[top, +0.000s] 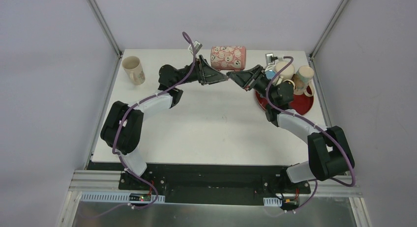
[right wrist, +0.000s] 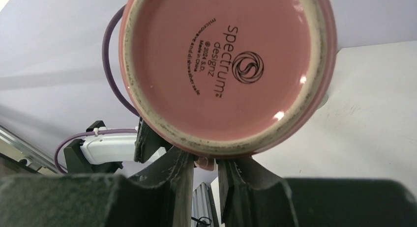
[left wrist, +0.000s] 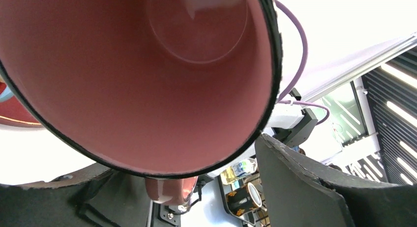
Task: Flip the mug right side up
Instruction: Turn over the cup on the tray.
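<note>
The pink mug point(top: 228, 57), printed with small faces, lies on its side in the air at the back middle of the table. In the right wrist view its stamped base point(right wrist: 226, 65) faces the camera. My right gripper point(right wrist: 204, 178) is shut on the mug's handle point(right wrist: 206, 162), and from above its fingers sit just in front of the mug. The mug's pink inside point(left wrist: 147, 79) fills the left wrist view. My left gripper point(left wrist: 172, 197) is open, with one finger point(left wrist: 305, 187) beside the rim. Seen from above, the left gripper's fingers also sit just in front of the mug.
A cream mug point(top: 134, 70) stands near the table's back left corner. A red plate point(top: 300, 105) at the back right carries a white mug point(top: 284, 70) and a tan mug point(top: 304, 78), close behind my right arm. Frame posts stand at both back corners.
</note>
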Available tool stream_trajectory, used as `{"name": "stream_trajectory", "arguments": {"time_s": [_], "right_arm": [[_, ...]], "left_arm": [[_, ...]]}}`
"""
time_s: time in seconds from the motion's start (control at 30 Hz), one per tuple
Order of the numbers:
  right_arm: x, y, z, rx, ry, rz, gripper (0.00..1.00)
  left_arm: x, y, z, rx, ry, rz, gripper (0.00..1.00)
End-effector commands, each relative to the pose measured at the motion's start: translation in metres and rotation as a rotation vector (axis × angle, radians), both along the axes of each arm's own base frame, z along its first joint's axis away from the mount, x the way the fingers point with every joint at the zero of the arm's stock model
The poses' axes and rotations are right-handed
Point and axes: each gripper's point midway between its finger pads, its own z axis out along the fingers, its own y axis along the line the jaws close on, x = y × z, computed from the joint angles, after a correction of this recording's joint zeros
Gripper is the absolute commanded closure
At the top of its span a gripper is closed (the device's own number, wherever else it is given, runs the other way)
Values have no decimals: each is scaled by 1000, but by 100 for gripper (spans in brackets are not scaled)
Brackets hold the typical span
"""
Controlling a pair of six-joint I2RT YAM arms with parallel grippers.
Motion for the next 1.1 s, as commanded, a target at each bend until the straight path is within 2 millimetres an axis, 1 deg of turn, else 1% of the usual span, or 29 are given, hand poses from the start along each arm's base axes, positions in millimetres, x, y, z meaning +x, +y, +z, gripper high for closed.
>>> {"name": "stream_trajectory", "arguments": {"time_s": [0.0, 0.1, 0.2, 0.37, 0.43, 0.5, 0.6, 0.67, 0.87, 1.07], "right_arm": [[-28, 24, -4, -32, -91, 114, 100], [-24, 27, -9, -34, -78, 112, 100], [-23, 28, -9, -31, -74, 111, 100], [-23, 28, -6, -27, -78, 112, 100], [-24, 28, -6, -31, -83, 113, 100], [-23, 28, -6, -33, -84, 112, 100], [-22, 27, -6, -34, -83, 109, 100], [-21, 25, -6, -32, -81, 107, 100], [-13, 17, 1, -6, -45, 88, 100], [-9, 7, 20, 48, -2, 80, 100]], "left_arm": [[-31, 7, 66, -140, -231, -26, 28], [-31, 7, 66, -139, -232, -28, 32], [-31, 6, 65, -137, -233, -30, 39], [-30, 5, 61, -128, -229, -31, 55], [-29, 5, 60, -126, -227, -30, 63], [-28, 5, 59, -122, -223, -29, 76], [-29, 5, 58, -116, -220, -29, 92], [-29, 5, 56, -111, -217, -29, 100], [-30, 5, 54, -103, -217, -29, 100], [-32, 5, 54, -99, -229, -34, 100]]}}
